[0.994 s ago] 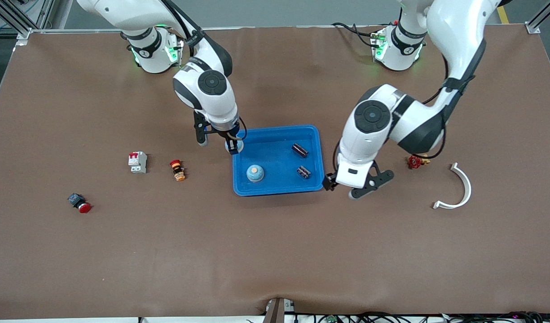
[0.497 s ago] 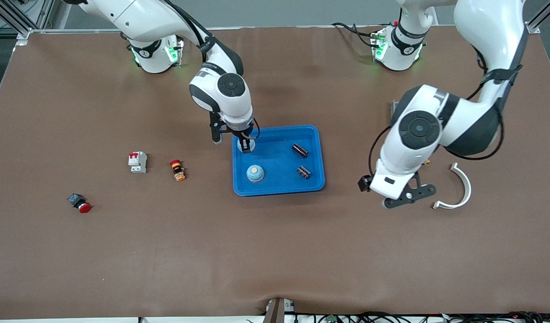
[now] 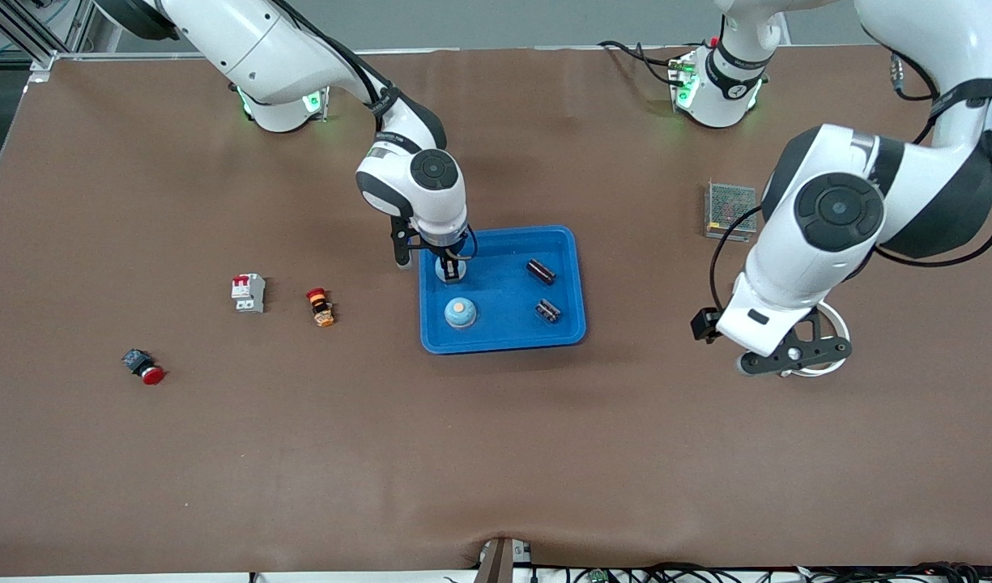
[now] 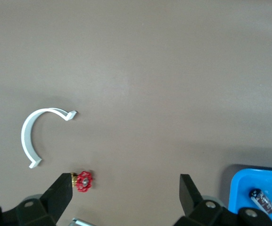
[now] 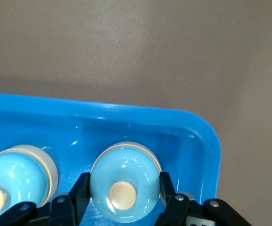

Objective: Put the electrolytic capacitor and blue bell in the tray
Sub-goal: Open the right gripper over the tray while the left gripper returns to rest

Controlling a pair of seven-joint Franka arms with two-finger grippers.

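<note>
Now, right gripper (image 3: 451,271): my arm reaches down into the tray (image 3: 502,344), fingers clamped on a blue bell (image 5: 125,181) at the tray's corner toward the right arm's end.
Second blue bell (image 3: 460,312): in the tray, nearer the front camera.
Electrolytic capacitors (image 3: 541,271): two, both in the tray.
Left gripper (image 4: 126,193): spread wide, high over the bare table between the tray and the red-handled valve.
Change: left arm swung away from the tray toward its own end; right gripper moved farther over the tray.

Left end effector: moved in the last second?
Yes. The left end effector left the shallow bright-blue plastic tray and now hangs high over the bare table between the tray and the red-handled valve.
</note>
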